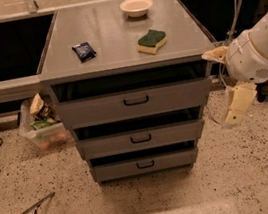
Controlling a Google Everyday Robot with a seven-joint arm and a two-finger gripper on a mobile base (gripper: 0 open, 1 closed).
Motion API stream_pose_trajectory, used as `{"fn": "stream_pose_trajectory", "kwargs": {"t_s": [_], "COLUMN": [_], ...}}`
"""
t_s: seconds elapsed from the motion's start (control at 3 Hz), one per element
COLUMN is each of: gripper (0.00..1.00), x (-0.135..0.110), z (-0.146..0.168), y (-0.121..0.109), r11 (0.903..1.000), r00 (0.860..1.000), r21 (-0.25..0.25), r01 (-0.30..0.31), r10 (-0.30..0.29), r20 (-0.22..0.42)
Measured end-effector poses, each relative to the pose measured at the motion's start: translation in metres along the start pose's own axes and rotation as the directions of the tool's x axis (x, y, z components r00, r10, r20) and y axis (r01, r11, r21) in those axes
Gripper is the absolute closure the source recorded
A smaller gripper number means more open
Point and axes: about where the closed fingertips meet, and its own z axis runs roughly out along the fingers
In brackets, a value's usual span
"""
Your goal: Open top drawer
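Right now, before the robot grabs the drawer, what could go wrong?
The hand hangs to the right of the cabinet, away from the top drawer and its black handle, so swinging in might bump the cabinet's corner. The middle drawer looks alike, so the hand might grab the wrong one. A thin cable beside the arm might snag.
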Motion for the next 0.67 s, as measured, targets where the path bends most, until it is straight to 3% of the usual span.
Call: {"fn": "stream_pose_trajectory", "kwargs": {"t_s": [0.33, 0.67], "gripper": [0.00, 0.00], "x": [0.007, 0.018], "z": [0.029, 0.077], "y": [-0.013, -0.035], "r11": [0.9994, 0.9958], "r00": [0.999, 0.997], "r21": [0.028, 0.068], "r01": [0.021, 0.061], "r10": [-0.020, -0.058], "r20": [-0.032, -0.041]}}
